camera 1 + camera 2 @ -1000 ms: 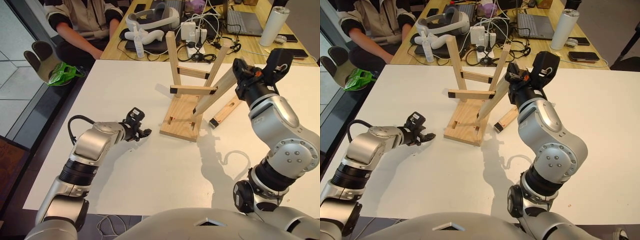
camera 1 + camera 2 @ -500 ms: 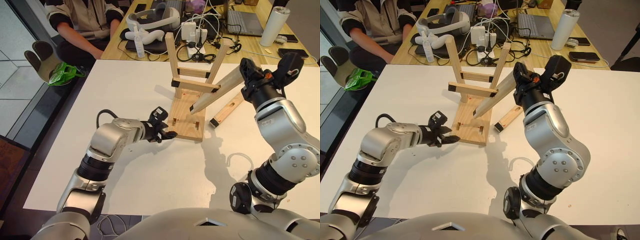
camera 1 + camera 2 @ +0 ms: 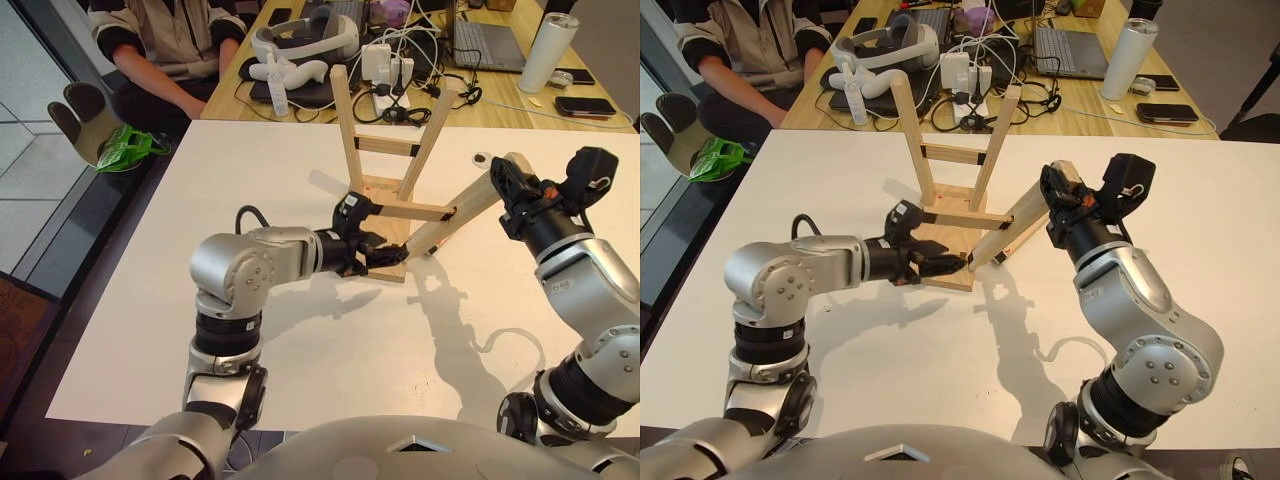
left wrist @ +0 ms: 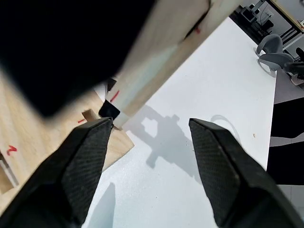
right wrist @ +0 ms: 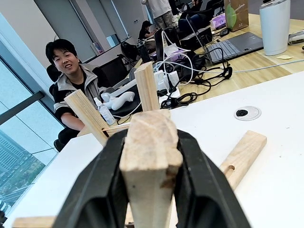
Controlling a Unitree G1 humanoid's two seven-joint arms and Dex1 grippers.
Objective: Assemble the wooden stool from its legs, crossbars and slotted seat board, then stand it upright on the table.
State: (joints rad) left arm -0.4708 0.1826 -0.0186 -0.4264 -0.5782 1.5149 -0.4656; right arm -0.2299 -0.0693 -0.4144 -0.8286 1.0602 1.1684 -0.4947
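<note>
Four legs can be counted. Two stand upright out of the slotted seat board (image 3: 952,196), which lies flat on the white table (image 3: 250,160): the left upright leg (image 3: 343,115) and the right upright leg (image 3: 428,125). The third leg (image 3: 462,208) is slanted and clamped at its upper end by the right gripper (image 3: 520,190), whose two fingers are closed tight on the wood, as the right wrist view makes plain. That leg's lower, black-tipped end comes down at the near right corner of the seat board. I cannot tell whether it sits in a slot. Two crossbars are visible. The upper crossbar (image 3: 388,145) bridges the two upright legs, and the lower crossbar (image 3: 410,210) sticks out from the slanted leg, its other end free, just above the board. One more slotted leg lies loose on the table beyond the right gripper. The left gripper (image 3: 385,255) hovers at the near edge of the seat board with its fingers (image 4: 85,161) spread apart and holding nothing. The board's corner and the tip of the slanted leg lie just in front of it, close to one finger.
</note>
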